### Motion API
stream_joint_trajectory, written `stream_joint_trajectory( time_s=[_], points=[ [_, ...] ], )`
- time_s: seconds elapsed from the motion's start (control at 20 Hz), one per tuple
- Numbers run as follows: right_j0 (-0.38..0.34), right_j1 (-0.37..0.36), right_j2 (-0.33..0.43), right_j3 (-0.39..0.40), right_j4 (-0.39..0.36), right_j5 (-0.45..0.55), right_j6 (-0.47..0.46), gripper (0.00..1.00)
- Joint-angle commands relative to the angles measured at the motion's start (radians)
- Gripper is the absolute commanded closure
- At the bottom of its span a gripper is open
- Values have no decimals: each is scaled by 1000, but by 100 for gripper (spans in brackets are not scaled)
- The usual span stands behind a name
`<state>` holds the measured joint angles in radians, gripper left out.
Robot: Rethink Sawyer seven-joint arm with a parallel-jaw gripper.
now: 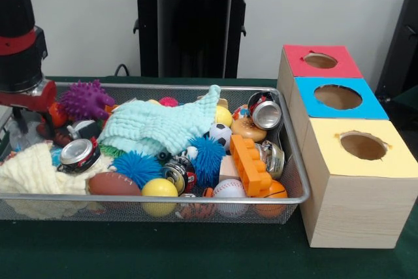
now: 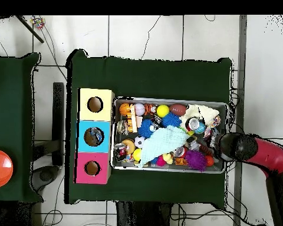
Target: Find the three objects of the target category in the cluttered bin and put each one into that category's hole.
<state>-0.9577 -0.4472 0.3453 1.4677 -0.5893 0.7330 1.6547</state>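
Green table; one wire bin; three boxes; three holes

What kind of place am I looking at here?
Probably a robotics lab: a red and black robot arm over a green-covered table, a wire basket of toys and cans, and cables on the tiled floor.

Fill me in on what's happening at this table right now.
A red and black Sawyer arm hangs over one end of the cluttered bin, a silver wire-mesh basket heaped with balls, crushed cans, cloths and toys. Its end effector is open and holds nothing. Beside the bin's other end stand three wooden boxes with holes: red, blue and yellow. In the overhead view something lies inside the blue box's hole. A mint cloth lies spread across the middle of the pile.
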Motion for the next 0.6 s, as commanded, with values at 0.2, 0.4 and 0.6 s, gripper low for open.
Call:
stream_joint_trajectory(
  time_s=[0.2, 0.4, 0.6],
  points=[
    [-16, 45, 60, 29, -21, 2, -153, 0],
    [-25, 81, 63, -1, -33, -11, -169, 0],
    [-27, 77, 63, -19, -30, 26, -191, 0]
  ],
)
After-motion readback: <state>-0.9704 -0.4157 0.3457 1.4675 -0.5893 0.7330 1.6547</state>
